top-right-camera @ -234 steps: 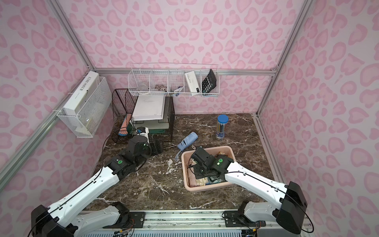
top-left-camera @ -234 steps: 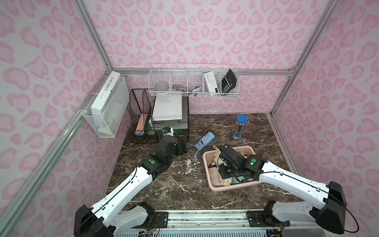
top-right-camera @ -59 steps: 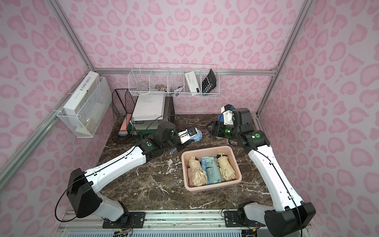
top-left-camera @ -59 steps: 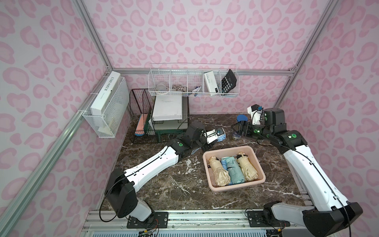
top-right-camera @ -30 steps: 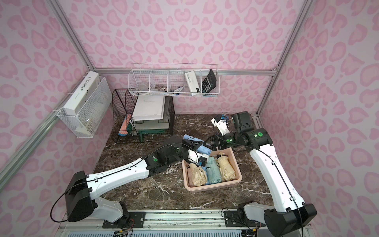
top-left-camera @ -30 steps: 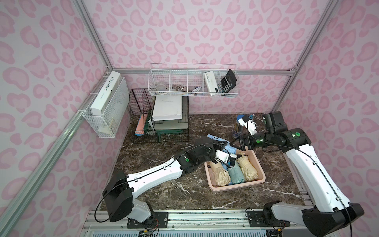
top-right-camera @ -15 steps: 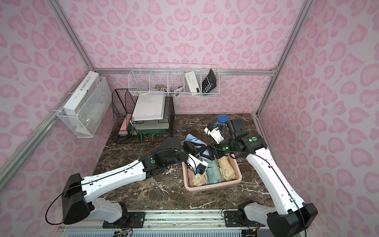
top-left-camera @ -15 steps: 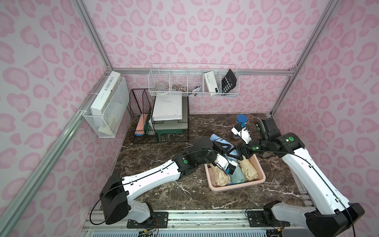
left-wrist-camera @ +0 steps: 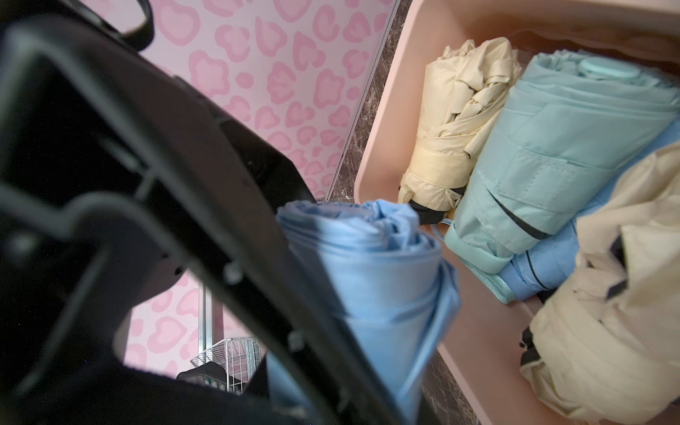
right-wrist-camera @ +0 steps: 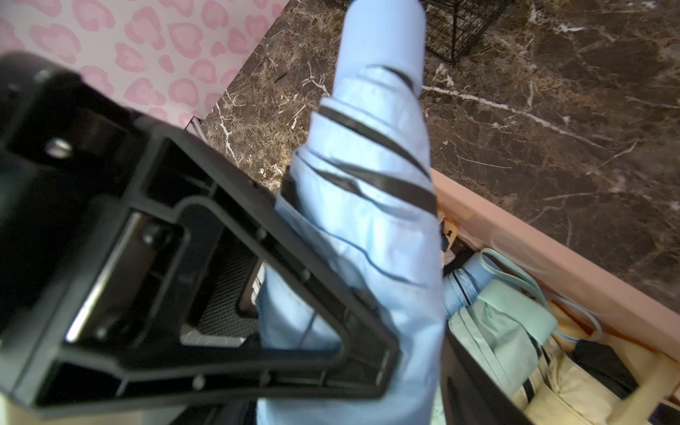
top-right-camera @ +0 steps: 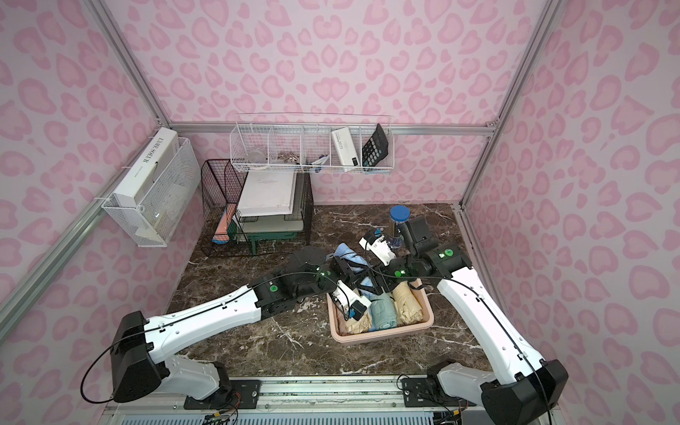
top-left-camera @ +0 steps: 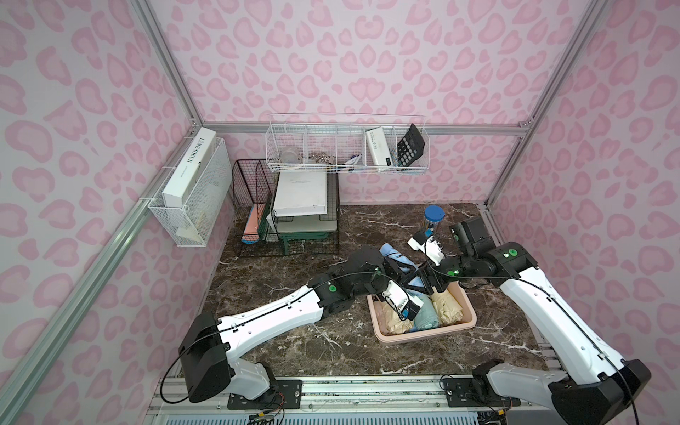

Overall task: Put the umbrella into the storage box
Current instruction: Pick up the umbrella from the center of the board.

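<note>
The light blue folded umbrella (top-left-camera: 395, 254) (top-right-camera: 347, 254) hangs tilted over the far left corner of the pale pink storage box (top-left-camera: 423, 336) (top-right-camera: 375, 336). My left gripper (top-left-camera: 399, 266) (left-wrist-camera: 368, 368) is shut on the umbrella (left-wrist-camera: 386, 279). My right gripper (top-left-camera: 415, 279) (right-wrist-camera: 415, 368) reaches in from the right, with a finger on each side of the same umbrella (right-wrist-camera: 371, 206). Whether those fingers press on it does not show. In the box (left-wrist-camera: 382, 110) lie two beige umbrellas (top-left-camera: 395, 320) (top-left-camera: 447, 307), a teal one (top-left-camera: 427, 316) and another light blue one (left-wrist-camera: 541, 265).
A blue-capped jar (top-left-camera: 433, 220) stands just behind the right wrist. The black wire file rack (top-left-camera: 287, 217) with paper trays fills the back left. White wire baskets hang on the back wall (top-left-camera: 346, 151) and the left wall (top-left-camera: 191, 195).
The left arm has carried the umbrella right, to the box's far left corner. The right gripper has come in toward it and its jaws have opened wider around it.
</note>
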